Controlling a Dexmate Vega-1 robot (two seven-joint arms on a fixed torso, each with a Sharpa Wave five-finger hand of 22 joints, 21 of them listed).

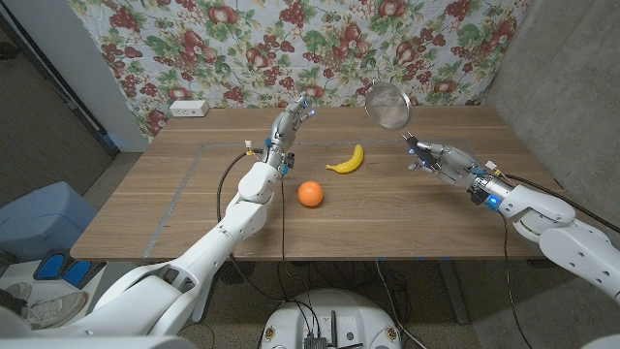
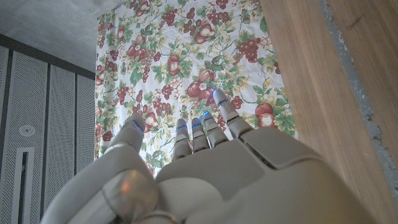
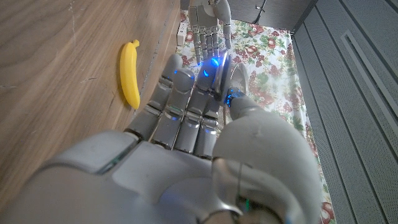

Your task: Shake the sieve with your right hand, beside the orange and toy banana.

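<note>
The brown wooden worktop (image 1: pixel 407 208) carries two loose fruits near its middle: a round orange (image 1: pixel 310 194) and, just beyond it toward the floral cloth backdrop (image 1: pixel 291 44), a curved yellow toy banana (image 1: pixel 346 161). They lie near each other but apart.

The left hand (image 1: pixel 291 124) stands raised over the far middle of the worktop, its fingers (image 2: pixel 202 127) extended, slightly apart and holding nothing. The right hand (image 1: pixel 433 157) hovers above the right side of the worktop, with the round silver wire-mesh sieve (image 1: pixel 387 105) raised above and beyond it, clear of the wood, to the right of the banana. Its handle runs down toward the right hand's fingers (image 3: pixel 186 93), which look curled around it; the grip itself is small in the head view and hidden behind the hand in the right wrist view, so I take it as held rather than see the contact plainly.

The main risk, as I judge it, is a thin handle in a loose grip: vigorous shaking could twist or fling the sieve out. A wide swing could also knock the banana, or drift away from the fruit.

The sieve shows a bright metal rim around pale, see-through mesh, tilted on edge.
</note>
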